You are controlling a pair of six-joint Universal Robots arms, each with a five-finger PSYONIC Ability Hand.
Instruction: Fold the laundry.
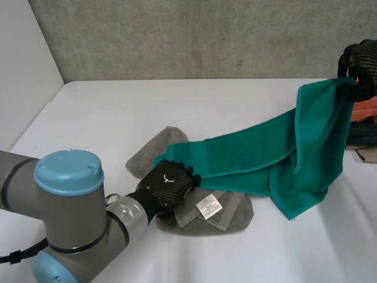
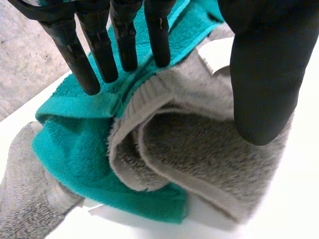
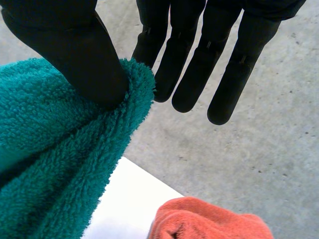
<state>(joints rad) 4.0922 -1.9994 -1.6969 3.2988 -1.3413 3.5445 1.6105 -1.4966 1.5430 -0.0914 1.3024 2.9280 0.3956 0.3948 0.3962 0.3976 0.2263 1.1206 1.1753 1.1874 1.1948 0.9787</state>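
Teal towel (image 1: 265, 147) stretches in the air from the front middle of the white surface (image 1: 118, 118) up to the far right, its right end raised and hanging in a doubled fold. The right robot hand (image 1: 360, 62) has that raised end pinched at its fuzzy edge between thumb (image 3: 75, 45) and straight fingers. The towel's low corner lies on a rumpled grey towel (image 1: 230, 218), where the left robot hand (image 1: 168, 183) rests on it, fingers (image 2: 94, 50) straight and pressed on the teal hem, thumb apart over the grey pile, nothing clasped. A white care label (image 1: 208, 206) sits on the grey towel just beside that hand; its print is too small to read. A small white emblem (image 1: 168, 177) marks the back of the left hand. Under the right hand lies an orange cloth (image 1: 365, 109) on top of a darker cloth (image 1: 360, 137). A grey concrete wall (image 1: 177, 35) stands behind.
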